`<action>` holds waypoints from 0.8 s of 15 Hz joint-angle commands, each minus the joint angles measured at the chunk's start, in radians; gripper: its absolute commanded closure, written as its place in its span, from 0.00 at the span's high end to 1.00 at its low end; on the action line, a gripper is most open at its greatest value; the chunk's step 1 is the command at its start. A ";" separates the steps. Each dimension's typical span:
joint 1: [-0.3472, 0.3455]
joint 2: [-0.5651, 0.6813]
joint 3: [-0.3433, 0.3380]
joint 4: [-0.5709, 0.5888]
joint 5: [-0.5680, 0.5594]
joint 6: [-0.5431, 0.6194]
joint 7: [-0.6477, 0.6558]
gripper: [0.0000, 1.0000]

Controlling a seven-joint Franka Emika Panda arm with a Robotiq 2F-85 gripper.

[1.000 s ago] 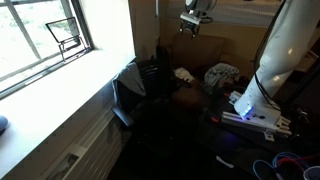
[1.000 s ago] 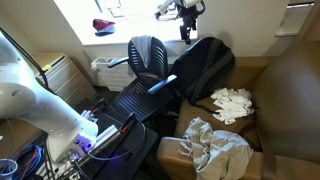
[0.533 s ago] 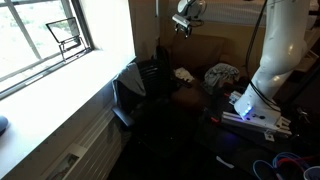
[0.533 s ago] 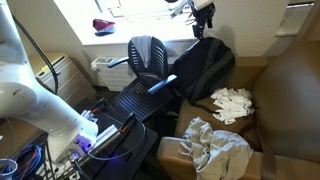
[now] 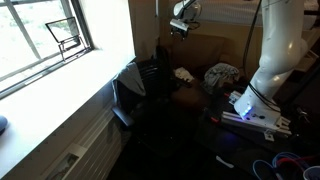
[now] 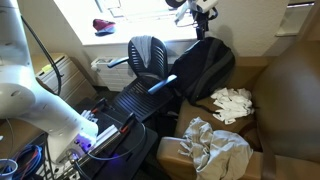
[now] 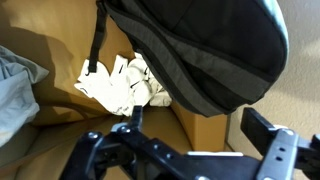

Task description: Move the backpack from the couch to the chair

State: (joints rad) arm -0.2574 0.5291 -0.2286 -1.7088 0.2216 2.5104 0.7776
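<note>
So the pincer [image 7: 198,128] is spread wide with nothing in it. In the wrist view you can see its 2 fingers [image 7: 132,118] at the bottom of the frame with clear couch between them. In an exterior view the pincer [image 6: 204,8] hangs at the top edge, right above the backpack [image 6: 205,68] and not touching it. The backpack sits upright on the brown couch [image 6: 290,90], leaning back, right beside the office chair [image 6: 148,60] to its left. In the wrist view the backpack [image 7: 200,50] fills the upper right, with 1 black strap [image 7: 96,45] dangling at the upper left. Below it on the couch there's a white cloth [image 7: 120,85], and a grey cloth [image 7: 12,75] at the left edge. I'd say we're at the reach-in step, so no grab yet and nothing moved. Next up is probably coming down on the top of the bag, closing on a handle or a fold of fabric, then lifting it sideways onto the chair seat. The bag looks floppy, so a loose pinch could slip.
</note>
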 commanded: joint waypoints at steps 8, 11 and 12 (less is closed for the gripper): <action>0.056 0.393 -0.025 0.608 -0.062 -0.384 0.196 1.00; 0.068 0.357 -0.023 0.540 -0.057 -0.336 0.180 1.00; 0.069 0.372 -0.023 0.558 -0.057 -0.342 0.188 1.00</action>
State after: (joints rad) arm -0.1886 0.9023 -0.2514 -1.1496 0.1650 2.1679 0.9659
